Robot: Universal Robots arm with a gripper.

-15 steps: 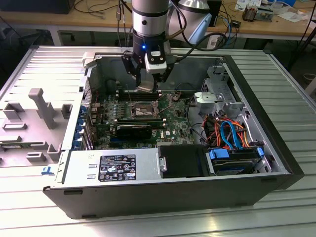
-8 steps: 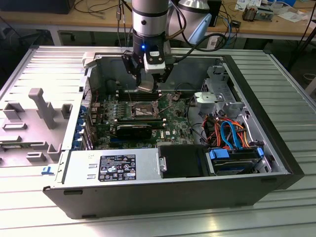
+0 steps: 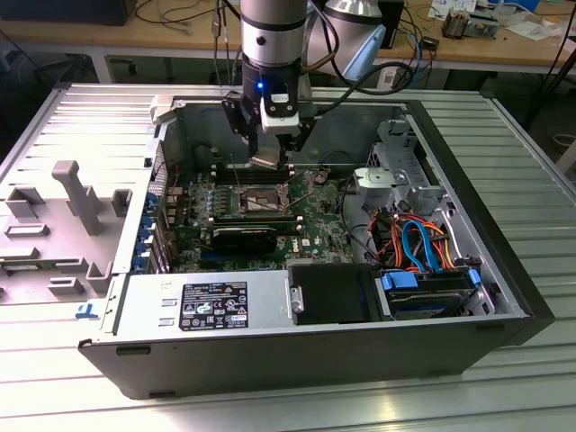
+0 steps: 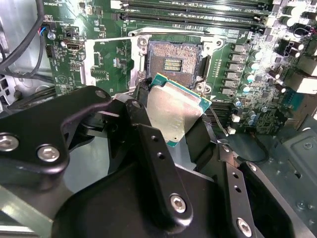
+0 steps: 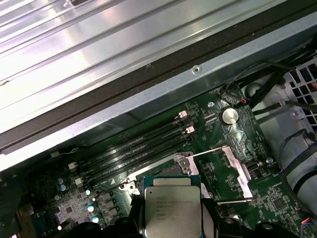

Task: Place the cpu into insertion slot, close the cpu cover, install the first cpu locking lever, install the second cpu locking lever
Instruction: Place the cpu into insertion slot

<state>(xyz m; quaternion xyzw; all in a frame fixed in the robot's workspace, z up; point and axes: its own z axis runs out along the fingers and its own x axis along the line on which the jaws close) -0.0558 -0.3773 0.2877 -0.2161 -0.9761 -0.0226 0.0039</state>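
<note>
Two black fingers (image 4: 143, 134) of the pincer (image 4: 171, 124) are clamped on the cpu (image 4: 176, 111), one on each side edge. The dull silver top faces the second wrist view and a rim of green shows round it. The chip sits tilted in that grip! In the first wrist view the cpu (image 5: 172, 210) shows its printed metal lid, with the dark finger ends on either side.

In the exterior view the pincer (image 3: 270, 148) hangs from the arm inside the open computer case (image 3: 297, 360), and the cpu (image 3: 267, 162) is held up off the board, in the air. Just under and beside it lies the insertion slot (image 4: 173, 62), open, its dark contact field bare inside the silver rim, nothing seated there. The cpu cover (image 4: 90, 62) is swung back flat to one side of the slot, its big square window showing green motherboard (image 4: 69, 67) through it. The first wrist view picks up the same cpu cover (image 5: 238, 171) beside the chip.

Further out run the long black memory slots (image 5: 133, 144) near the case wall. The power supply (image 3: 207, 306) and a tangle of orange and blue cables (image 3: 418, 243) fill the near side of the case. All of it rests on a ribbed metal surface (image 3: 522, 180).
</note>
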